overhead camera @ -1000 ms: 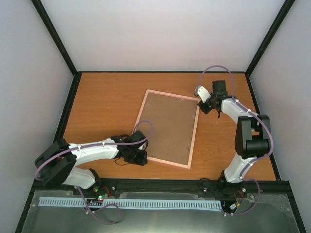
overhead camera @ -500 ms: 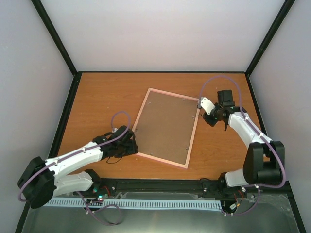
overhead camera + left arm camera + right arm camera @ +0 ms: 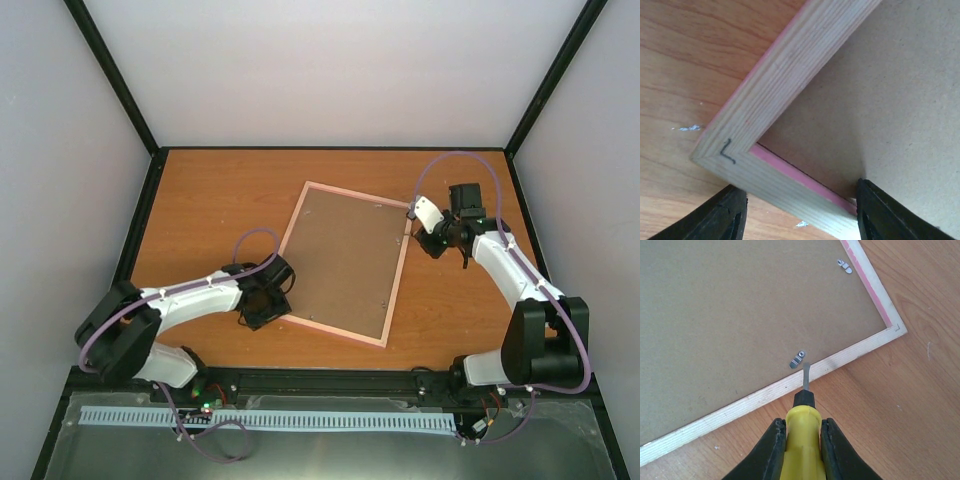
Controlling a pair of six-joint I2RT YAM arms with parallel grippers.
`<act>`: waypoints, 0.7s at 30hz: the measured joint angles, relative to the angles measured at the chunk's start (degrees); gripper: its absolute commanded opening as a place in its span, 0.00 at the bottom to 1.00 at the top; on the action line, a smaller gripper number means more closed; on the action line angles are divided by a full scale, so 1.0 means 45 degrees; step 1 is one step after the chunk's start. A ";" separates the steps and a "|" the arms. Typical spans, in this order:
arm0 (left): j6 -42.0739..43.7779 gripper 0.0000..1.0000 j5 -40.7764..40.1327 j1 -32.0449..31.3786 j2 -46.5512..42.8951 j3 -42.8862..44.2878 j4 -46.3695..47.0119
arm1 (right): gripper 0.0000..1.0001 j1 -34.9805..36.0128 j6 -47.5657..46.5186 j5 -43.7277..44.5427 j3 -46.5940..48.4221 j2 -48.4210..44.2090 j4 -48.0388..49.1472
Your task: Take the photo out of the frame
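Task at an early stage: nothing has been removed yet. At left, the left gripper (image 3: pixel 264 302) stands with jaws apart, straddling the near-left corner of the frame (image 3: pixel 790 75), one finger outside on the table (image 3: pixel 210 215), the other over the board (image 3: pixel 345 260); it grips nothing. The frame lies face down near mid-table, the board seated within it. The photo is not visible, presumably beneath the board. At right, the right gripper (image 3: pixel 802 429) is clamped on a yellow screwdriver (image 3: pixel 802 410), its blade tip just beside a metal clip (image 3: pixel 798 359); a second clip (image 3: pixel 844 266) sits further along. Outstanding: turn clips, lift board, extract photo. No brand, label or legible writing; only a small dark angular mark at the corner joint.
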 measured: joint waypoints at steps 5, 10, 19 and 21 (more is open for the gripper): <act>-0.0112 0.53 -0.0219 0.0005 0.0787 0.0622 -0.0257 | 0.03 0.0000 0.0170 -0.0233 0.0000 0.0000 0.0000; -0.0024 0.38 -0.1156 0.0058 0.1583 0.1472 -0.0661 | 0.03 0.0000 0.0204 -0.0335 0.0000 0.0000 0.0000; 0.1953 0.17 -0.1972 0.1841 0.2195 0.1821 0.0758 | 0.03 0.0000 0.0223 -0.0374 0.0000 -0.0398 -0.0068; 0.2637 0.14 -0.1953 0.2171 0.2225 0.1787 0.1234 | 0.03 0.0000 0.0223 -0.0374 0.0000 -0.0520 -0.0126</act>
